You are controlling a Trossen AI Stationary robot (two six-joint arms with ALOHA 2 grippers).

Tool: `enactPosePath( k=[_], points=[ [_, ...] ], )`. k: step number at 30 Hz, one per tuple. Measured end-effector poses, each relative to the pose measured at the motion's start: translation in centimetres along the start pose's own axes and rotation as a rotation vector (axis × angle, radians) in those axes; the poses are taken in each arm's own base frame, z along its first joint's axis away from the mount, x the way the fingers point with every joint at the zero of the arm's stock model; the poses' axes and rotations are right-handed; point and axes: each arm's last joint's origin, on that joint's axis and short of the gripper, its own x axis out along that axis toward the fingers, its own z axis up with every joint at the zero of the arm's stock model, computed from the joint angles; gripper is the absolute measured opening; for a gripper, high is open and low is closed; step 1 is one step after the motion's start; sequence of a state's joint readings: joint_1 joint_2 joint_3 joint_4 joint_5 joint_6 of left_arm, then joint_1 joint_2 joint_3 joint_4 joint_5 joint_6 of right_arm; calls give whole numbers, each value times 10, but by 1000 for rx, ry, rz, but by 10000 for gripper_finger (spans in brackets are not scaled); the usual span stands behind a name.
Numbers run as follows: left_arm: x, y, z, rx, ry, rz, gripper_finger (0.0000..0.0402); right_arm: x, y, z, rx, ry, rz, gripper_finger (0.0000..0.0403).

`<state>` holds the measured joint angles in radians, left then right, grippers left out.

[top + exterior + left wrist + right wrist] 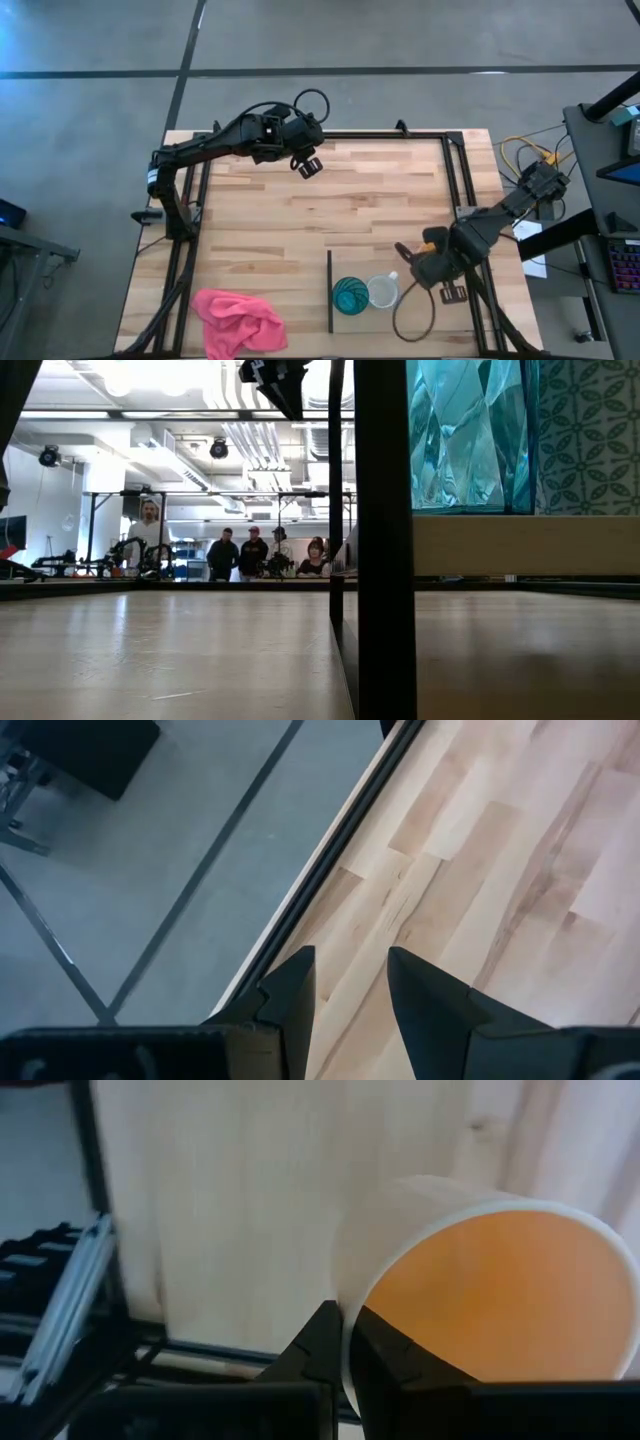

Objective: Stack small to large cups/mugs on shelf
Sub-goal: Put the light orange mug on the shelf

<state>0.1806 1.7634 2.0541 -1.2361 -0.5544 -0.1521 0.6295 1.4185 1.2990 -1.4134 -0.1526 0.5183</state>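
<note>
Right gripper (pixel 343 1342) pinched on rim of orange mug (pixel 495 1295), held beside the shelf (pixel 400 305) at counter's near right — teal tumbler (pixel 349 295) and white mug (pixel 382 291) touching there. Left gripper (pixel 350 982) spread, hovering over far counter (pixel 300 215) edge.

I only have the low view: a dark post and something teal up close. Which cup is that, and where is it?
Observer: It is the teal tumbler, standing beside the dark upright strip, with the white mug next to it.
Operator: Where is the orange mug?
Observer: The right gripper is shut on the orange mug's rim, just beyond the white mug, toward the table's right edge.
Operator: And the left arm?
Observer: The left gripper hangs open near the table's far edge, holding nothing.
</note>
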Motion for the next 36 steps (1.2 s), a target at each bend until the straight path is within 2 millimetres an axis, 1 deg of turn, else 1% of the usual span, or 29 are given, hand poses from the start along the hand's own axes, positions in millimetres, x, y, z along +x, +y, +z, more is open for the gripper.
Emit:
enactPosePath(
  k=[7,10,16,22,27,36],
  points=[
    [0,0,0,-2,0,-4,114,9,29,-6,-74,-46,44,10],
    [0,0,0,-4,0,-5,114,16,40,-9,-90,-40,46,10],
    [0,0,0,-54,2,-14,114,36,55,-6,-102,9,13,10],
    [0,-2,0,-54,6,-36,114,49,62,2,-104,25,0,10],
    [1,-2,0,-53,8,-37,114,51,64,5,-99,9,-14,11],
    [1,-3,0,-53,10,-48,114,54,64,7,-1,10,-23,29]
  ],
)
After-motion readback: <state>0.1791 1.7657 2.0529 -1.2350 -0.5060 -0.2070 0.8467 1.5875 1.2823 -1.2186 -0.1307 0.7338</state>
